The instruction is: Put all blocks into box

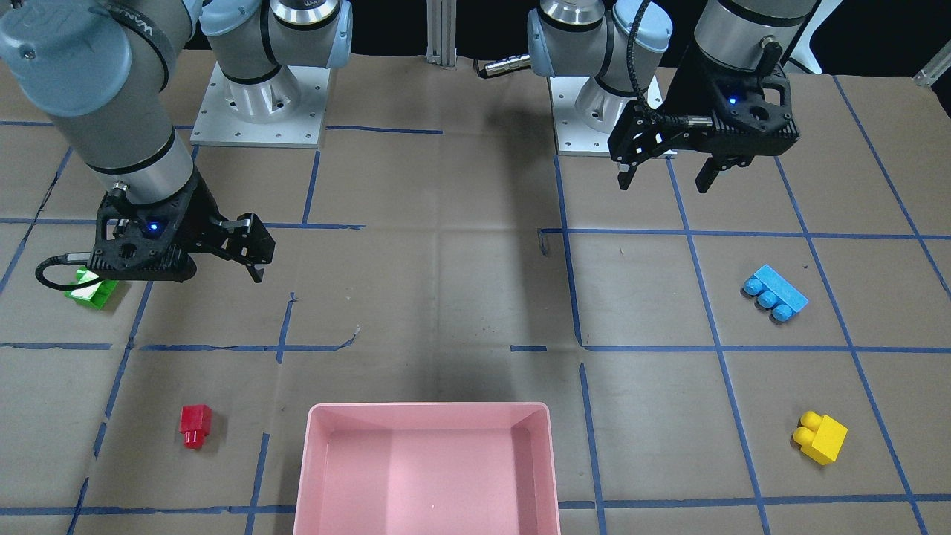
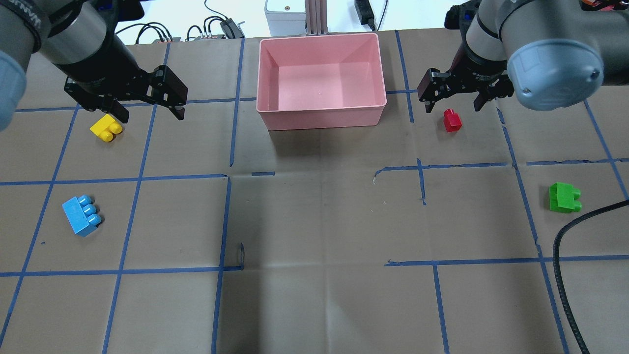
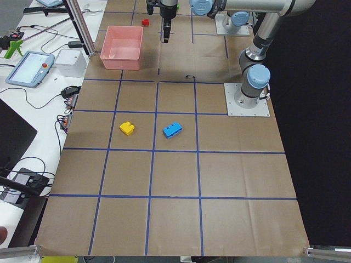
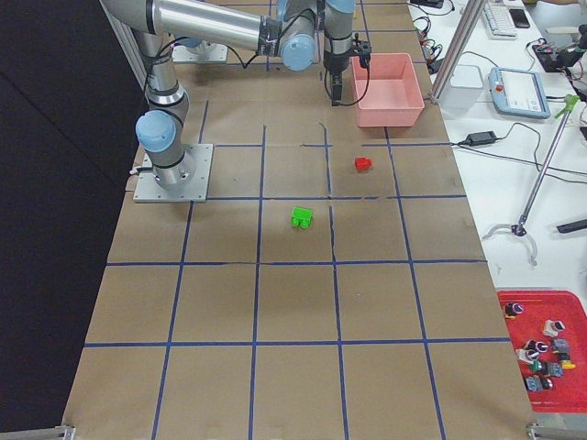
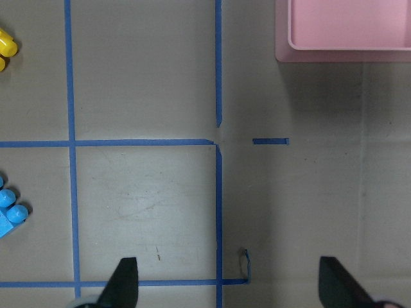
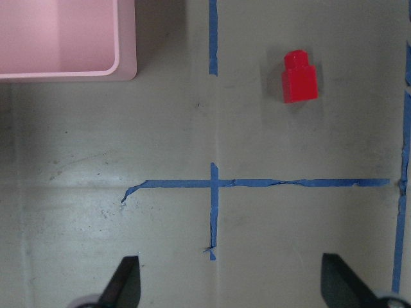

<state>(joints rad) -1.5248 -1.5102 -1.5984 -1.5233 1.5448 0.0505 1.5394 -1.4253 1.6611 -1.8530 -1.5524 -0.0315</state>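
The pink box (image 2: 322, 118) stands empty at the table's far middle. My left gripper (image 2: 150, 114) is open and empty, hovering left of the box, well short of the yellow block (image 2: 106, 129). The light-blue block (image 2: 82, 215) lies nearer me on the left. My right gripper (image 2: 453, 104) is open and empty, hovering right of the box, short of the red block (image 2: 452, 120). The green block (image 2: 564, 197) lies on the right. In the right wrist view the red block (image 6: 299, 77) and the box corner (image 6: 125, 64) show ahead of the open fingers (image 6: 125, 282).
Brown paper with blue tape grid lines covers the table (image 2: 319, 246). A black cable (image 2: 565, 246) hangs over the near right. The arm bases (image 1: 260, 104) stand at the robot's edge. Devices (image 2: 285, 12) and cables lie beyond the box.
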